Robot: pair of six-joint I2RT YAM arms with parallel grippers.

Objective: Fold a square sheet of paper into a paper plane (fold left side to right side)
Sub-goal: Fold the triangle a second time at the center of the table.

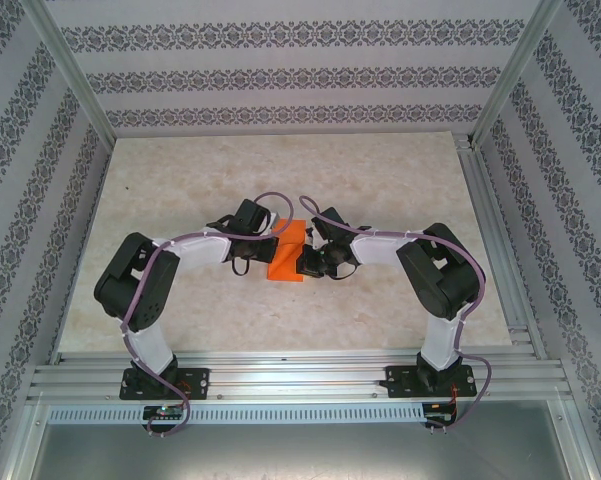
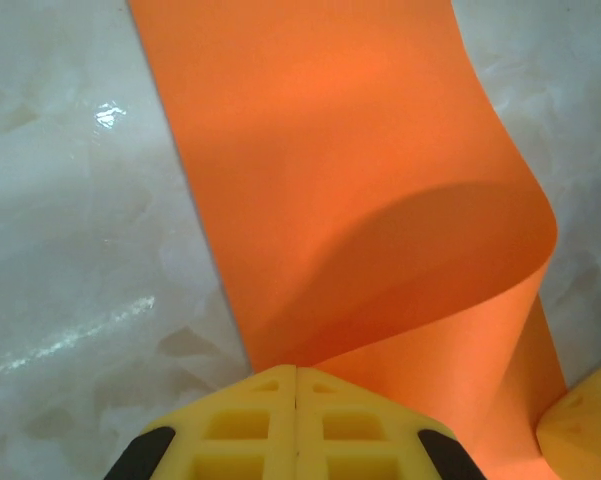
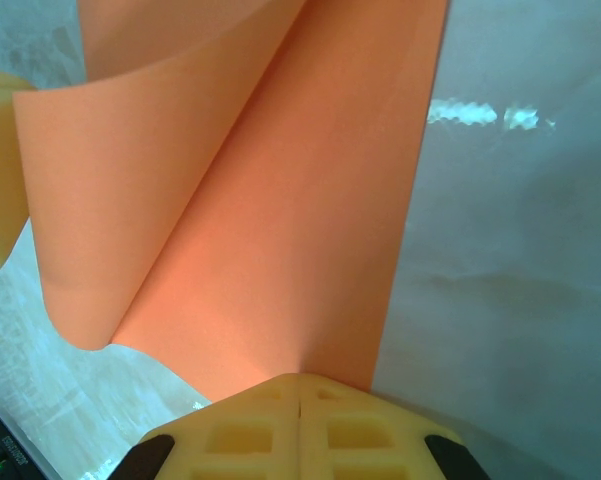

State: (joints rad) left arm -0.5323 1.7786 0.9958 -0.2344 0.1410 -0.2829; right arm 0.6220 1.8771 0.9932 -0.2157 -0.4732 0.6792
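1 square sheet of paper (image 1: pixel 286 258), curled, mid-frame; my 2 grippers, left gripper (image 2: pixel 296 370) and right gripper (image 3: pixel 299 377), clench it.

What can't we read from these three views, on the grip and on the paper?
1. Left wrist view: the shut left gripper covers its own contact with the square sheet of paper, so I cannot tell whether it is pinching or only pressing. The frame's top edge cuts off the sheet.
2. Right wrist view: the same applies at the shut right gripper.
3. Top view: the sheet is small, both grippers cover its sides, and any creases are unreadable.
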